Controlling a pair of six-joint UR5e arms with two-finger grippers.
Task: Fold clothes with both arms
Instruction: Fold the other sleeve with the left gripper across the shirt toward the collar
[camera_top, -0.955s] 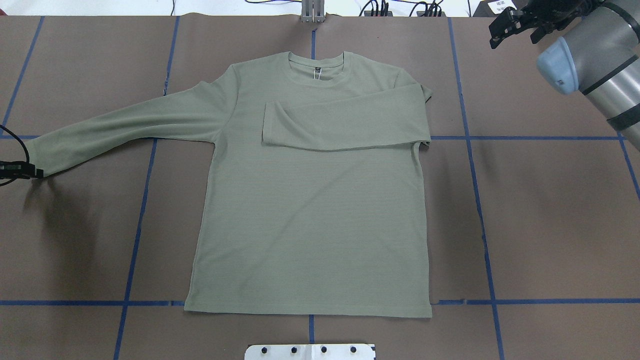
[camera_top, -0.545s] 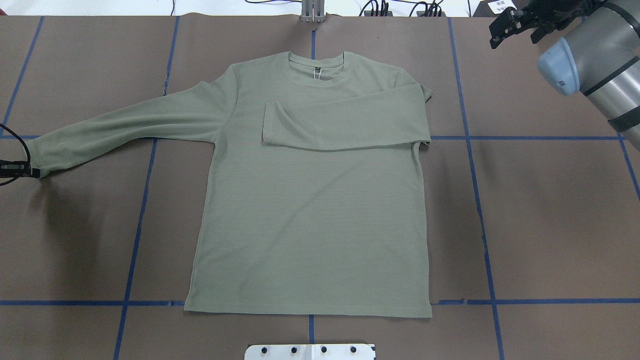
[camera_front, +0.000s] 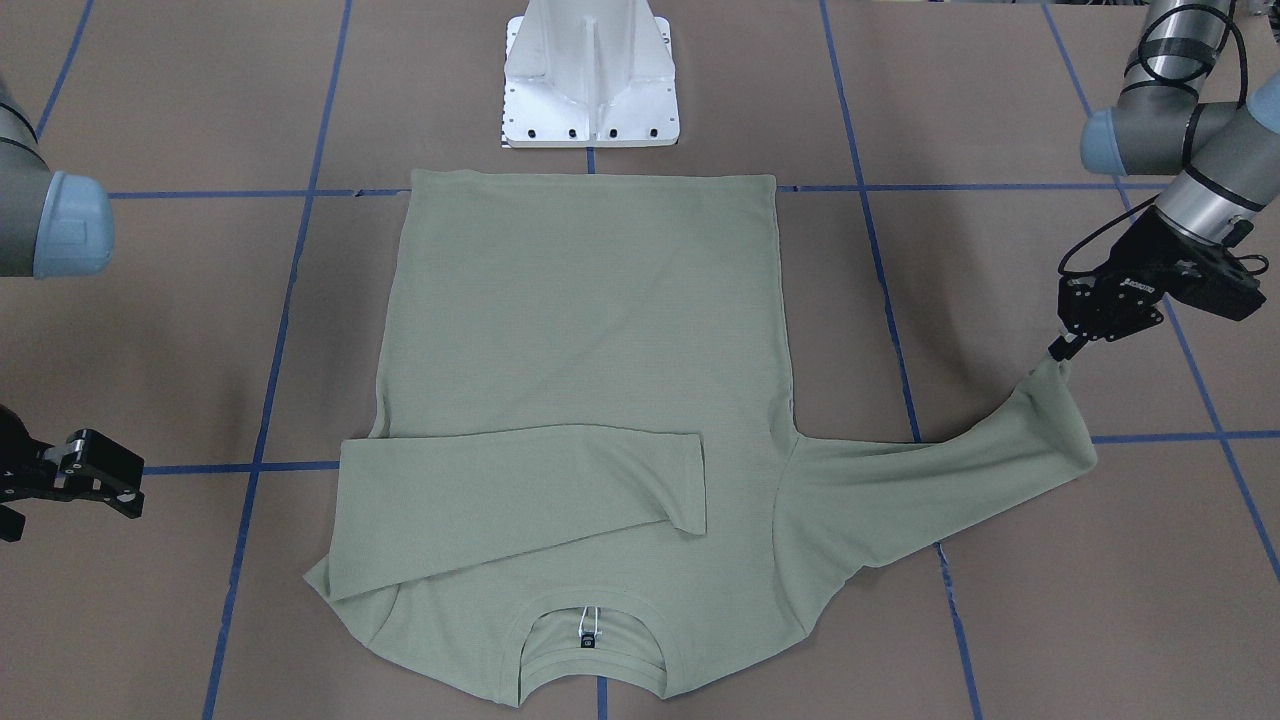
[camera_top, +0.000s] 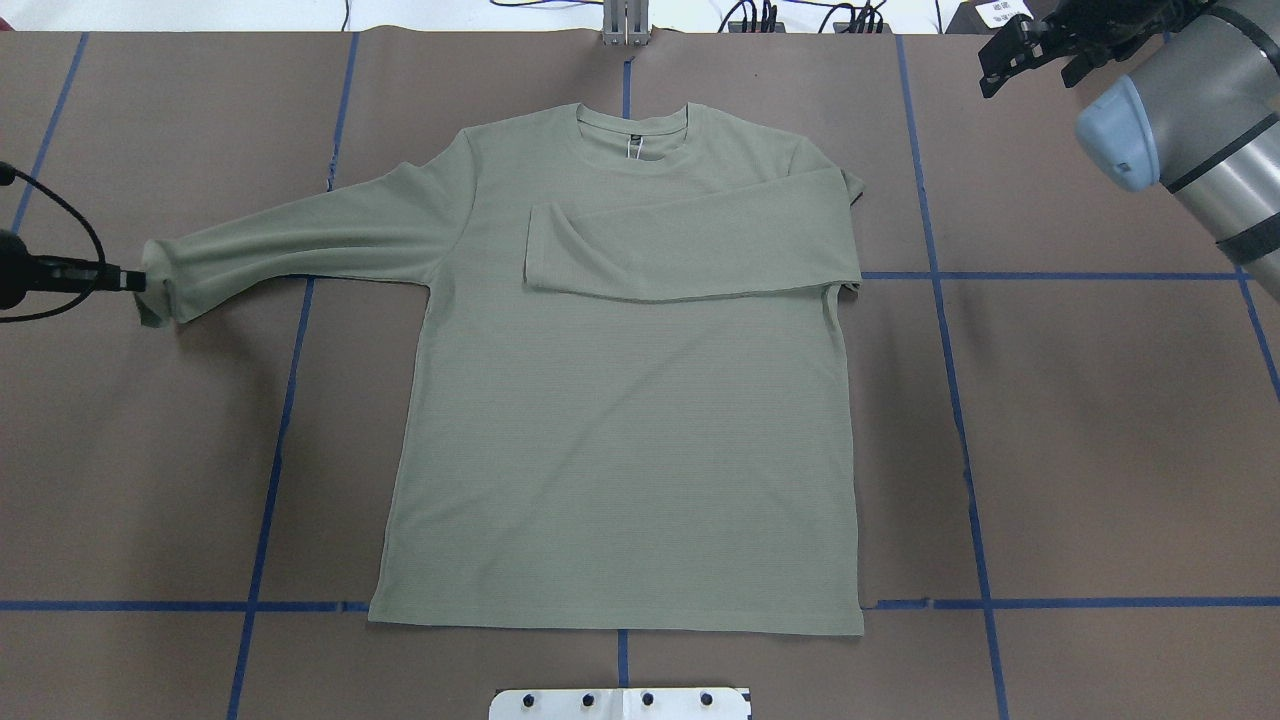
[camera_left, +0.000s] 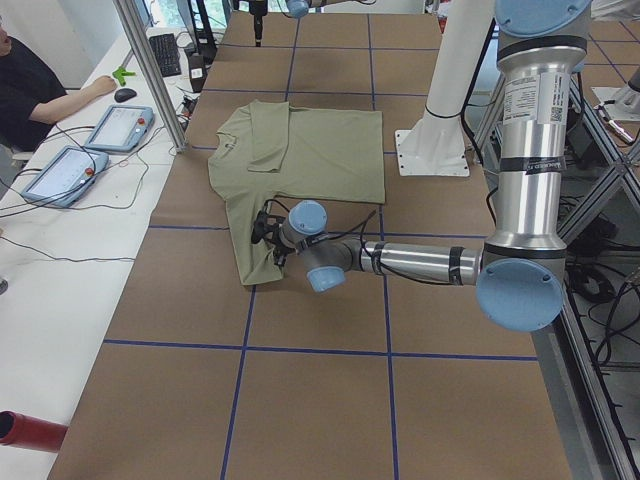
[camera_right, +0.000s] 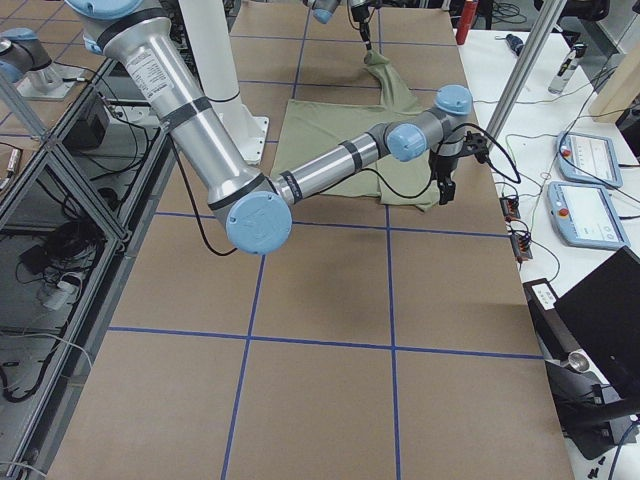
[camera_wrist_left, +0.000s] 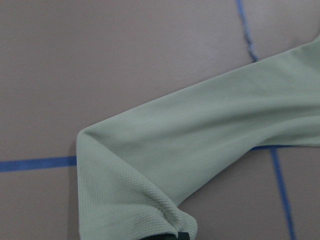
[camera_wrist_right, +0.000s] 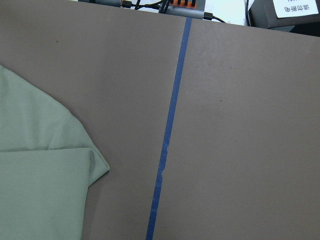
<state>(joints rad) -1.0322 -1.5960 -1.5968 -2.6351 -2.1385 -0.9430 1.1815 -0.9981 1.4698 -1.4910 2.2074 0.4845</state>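
Since half a second ago the left gripper (camera_top: 128, 281) has risen and come inward, taking the cuff (camera_top: 152, 290) of the left sleeve (camera_top: 300, 240) off the table (camera_top: 1100, 450). Its jaws are pinched closed on the cuff's edge, and the sleeve's end hangs bunched beneath them. The shirt (camera_top: 620, 450) lies flat and face up at the table's middle, collar away from the robot. Its right sleeve (camera_top: 690, 250) is already folded across the chest. The right gripper (camera_top: 1030, 55) hangs well off at the far corner, jaws apart and holding nothing. I judge the task is early: this sleeve must still cross over, and the body folds remain.
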